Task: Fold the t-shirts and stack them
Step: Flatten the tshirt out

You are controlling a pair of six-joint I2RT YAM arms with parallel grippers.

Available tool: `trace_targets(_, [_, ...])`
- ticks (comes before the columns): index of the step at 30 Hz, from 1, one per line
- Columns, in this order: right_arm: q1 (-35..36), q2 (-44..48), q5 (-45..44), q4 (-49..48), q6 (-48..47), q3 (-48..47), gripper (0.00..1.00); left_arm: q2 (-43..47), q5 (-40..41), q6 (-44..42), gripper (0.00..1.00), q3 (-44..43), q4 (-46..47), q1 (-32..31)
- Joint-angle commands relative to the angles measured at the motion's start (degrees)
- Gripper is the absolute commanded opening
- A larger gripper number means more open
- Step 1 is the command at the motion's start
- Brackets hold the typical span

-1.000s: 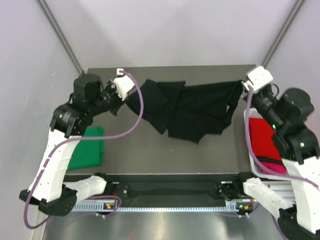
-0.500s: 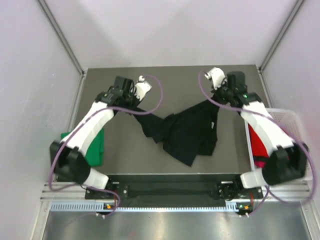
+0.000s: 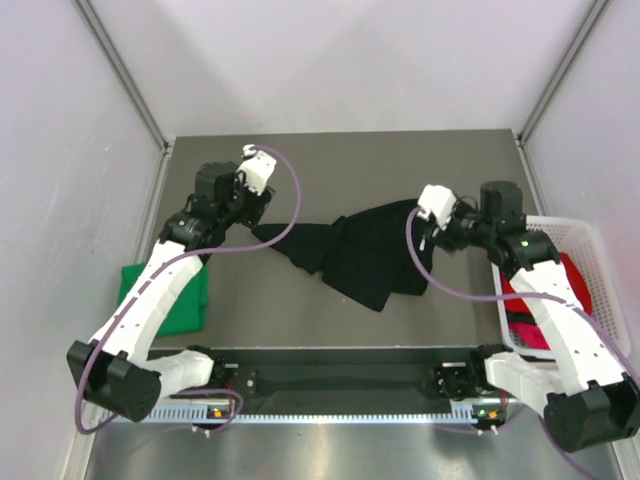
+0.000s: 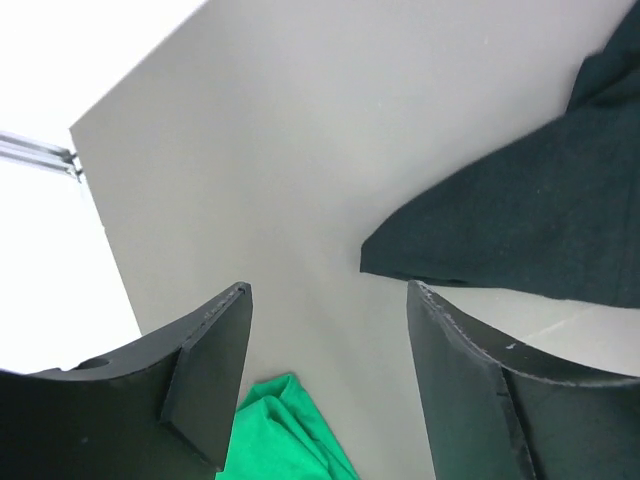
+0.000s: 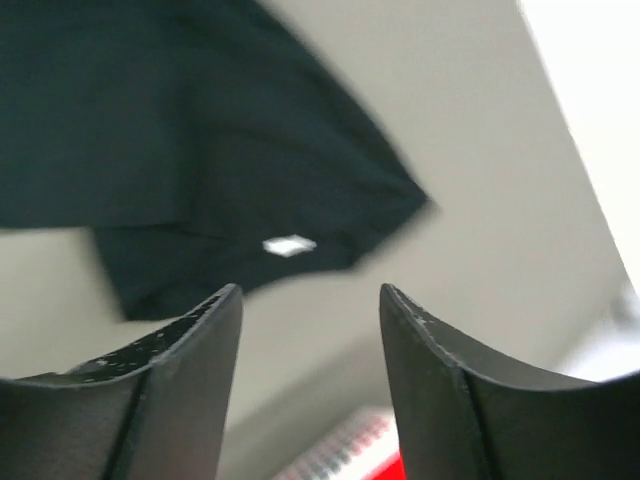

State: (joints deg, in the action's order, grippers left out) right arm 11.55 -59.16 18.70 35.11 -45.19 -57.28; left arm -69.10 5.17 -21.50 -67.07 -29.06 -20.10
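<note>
Green tee (image 3: 190,305), left of black tee (image 3: 375,255), partly hid by L arm (image 3: 140,305); red tee (image 3: 580,283), right of it, by R arm (image 3: 550,295).

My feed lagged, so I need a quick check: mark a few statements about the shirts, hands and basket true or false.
1. The left hand and the right hand are both open and hold nothing. True.
2. The black shirt hangs stretched between the hands. False: it lies crumpled on the table.
3. The green shirt lies by the table's left edge. True.
4. The basket is empty. False: a red shirt and a pink shirt are in it.
</note>
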Motion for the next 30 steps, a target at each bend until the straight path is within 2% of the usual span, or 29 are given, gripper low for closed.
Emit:
trace_targets(1, [4.94,-2.8,17.86,14.1,-12.2,3.2,0.56,0.9,-3.14,1.72,0.66,2.81,2.08,1.99])
trace_targets(6, [14.63,-8.07,14.26,7.97,-12.03,9.9,0.52,0.55,-8.59,4.53,0.6,4.92,3.56,5.41])
trace_targets(9, [19.46,-10.8,13.3,4.28,-11.24,11.83,0.51,-0.07,-10.61,6.82,0.49,4.93,3.4,7.35])
trace_targets(13, [26.75,-12.65,8.82,-0.74,-10.89,14.99,0.5,0.46,-10.97,6.73,0.49,5.72,3.48,7.79])
trace_targets(17, [28.87,-14.67,7.76,-3.47,-9.66,15.53,0.5,0.9,-11.58,6.91,0.5,6.16,3.31,8.23])
trace_targets(30, [29.67,-21.7,6.7,-7.87,-8.42,14.48,0.52,2.22,-12.82,7.61,0.5,8.36,3.92,9.29])
